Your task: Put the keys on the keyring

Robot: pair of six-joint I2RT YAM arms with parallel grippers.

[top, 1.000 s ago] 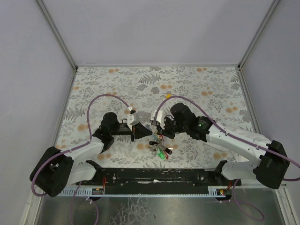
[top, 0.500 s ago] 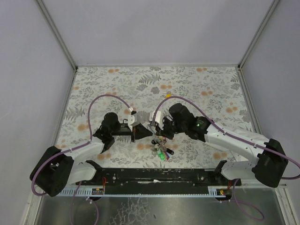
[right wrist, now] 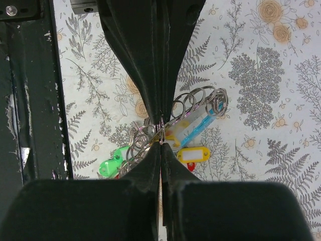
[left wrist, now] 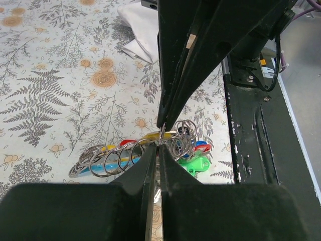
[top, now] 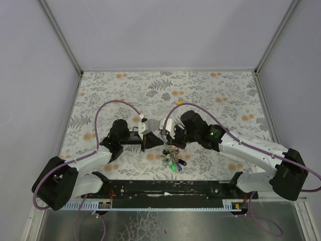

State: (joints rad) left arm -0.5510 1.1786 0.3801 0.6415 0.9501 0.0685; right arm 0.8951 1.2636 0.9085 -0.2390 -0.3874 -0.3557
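– Two grippers, both shut tight. The left gripper (left wrist: 159,148) and right gripper (right wrist: 161,145) meet tip to tip at the keyring (left wrist: 181,136).
– Holding it?
– Yes, with both.
– The keys (left wrist: 193,163)?
– Bunched under the tips, near the table's front edge. Green, red, blue and yellow caps, overlapped by a chain of rings (left wrist: 113,156). I cannot make out the count.
– Surroundings?
– Fern-printed table cover (top: 200,90), plain pale walls (top: 165,35) on three sides.

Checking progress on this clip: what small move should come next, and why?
Probably ease the tips slightly apart to spread the coil of the keyring: the left gripper and right gripper meet tip to tip, both shut, apparently pinching its wire.
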